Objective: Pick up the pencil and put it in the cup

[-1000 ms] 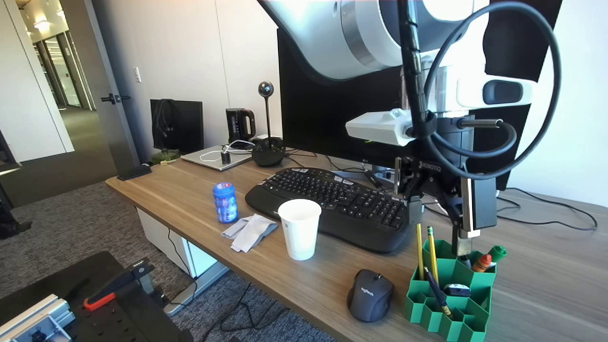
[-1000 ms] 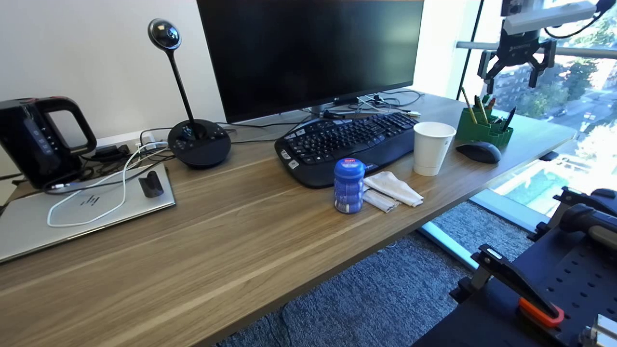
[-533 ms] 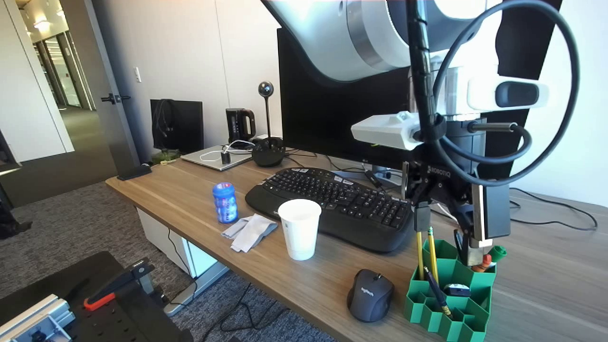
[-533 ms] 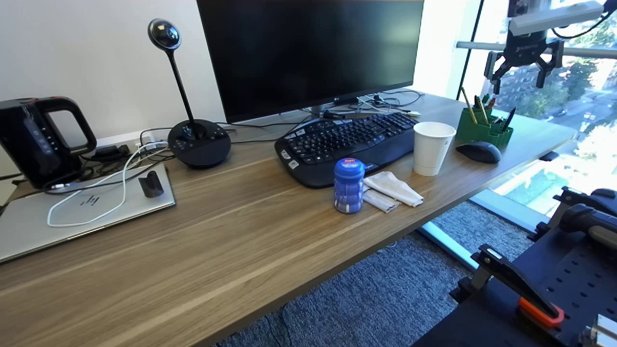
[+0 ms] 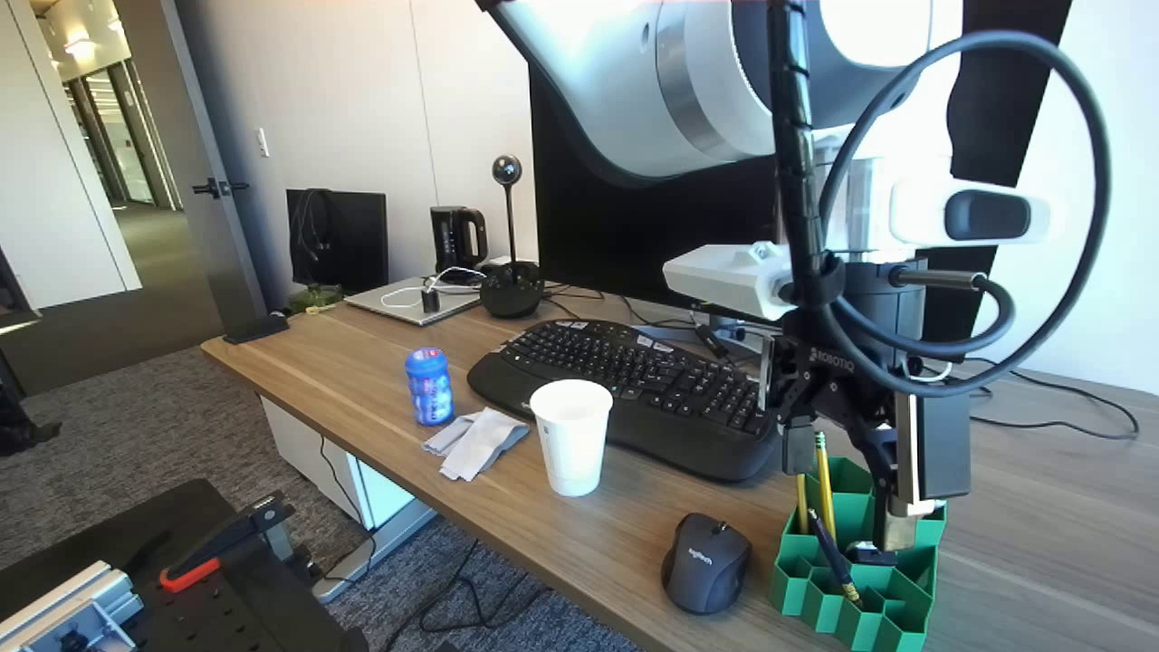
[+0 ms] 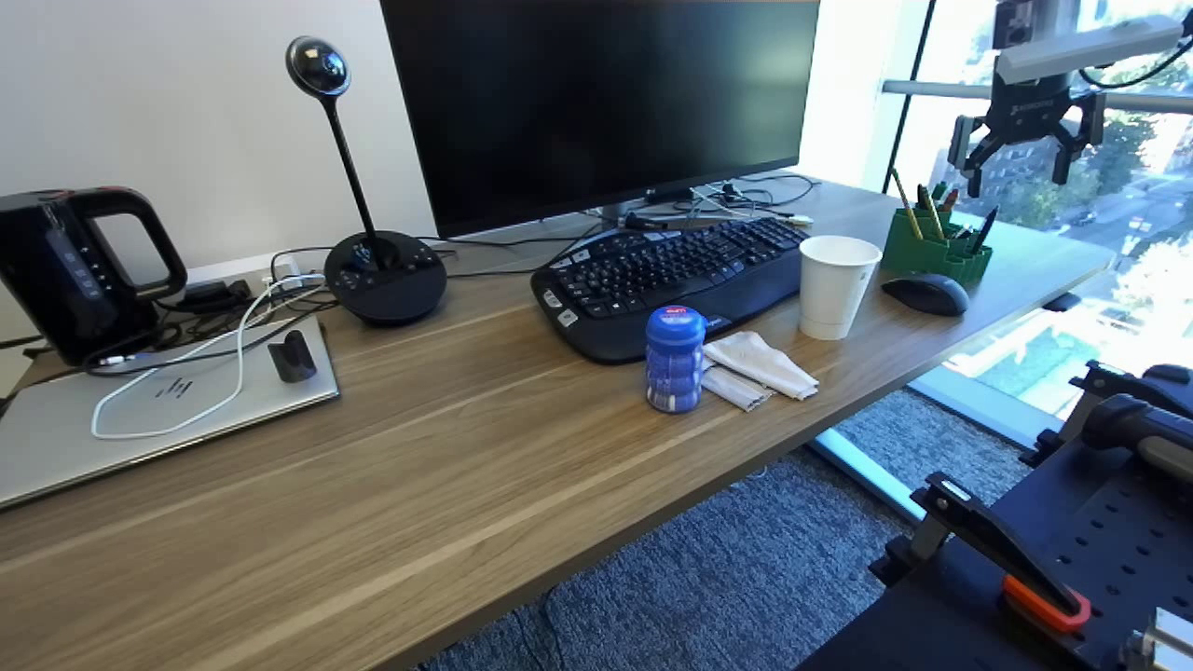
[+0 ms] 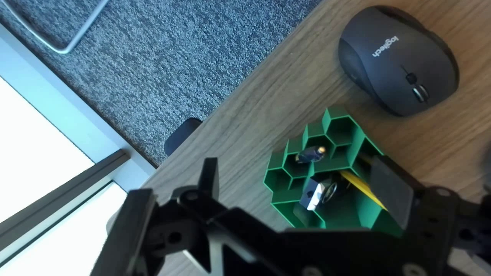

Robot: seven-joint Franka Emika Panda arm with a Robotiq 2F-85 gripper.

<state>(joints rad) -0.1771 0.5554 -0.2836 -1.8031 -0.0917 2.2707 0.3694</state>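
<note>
The white cup [image 5: 572,444] stands upright on the desk beside the keyboard; it also shows in an exterior view [image 6: 837,289] and is out of the wrist view. Two yellow pencils, one [image 5: 825,489] with a green eraser end, stand in the green holder [image 5: 815,608]. Part of a yellow pencil [image 7: 362,186] shows in the wrist view, its end hidden behind a finger. My gripper [image 5: 847,490] is open and empty above the holder. One finger overlaps the top of a pencil in view; I cannot tell whether they touch. The fingers also show in the wrist view [image 7: 301,184].
The holder also carries a dark pen [image 5: 833,552] and an eraser-like block [image 7: 311,194]. A mouse [image 5: 706,563] lies beside it. The keyboard [image 5: 634,398], blue can [image 5: 428,388] and white packets [image 5: 484,444] lie farther along the desk. A monitor [image 6: 615,102] stands behind.
My gripper has come down over the holder, shifting right overall in both exterior views. It stays open. The cup, pencils and holder have not moved.
</note>
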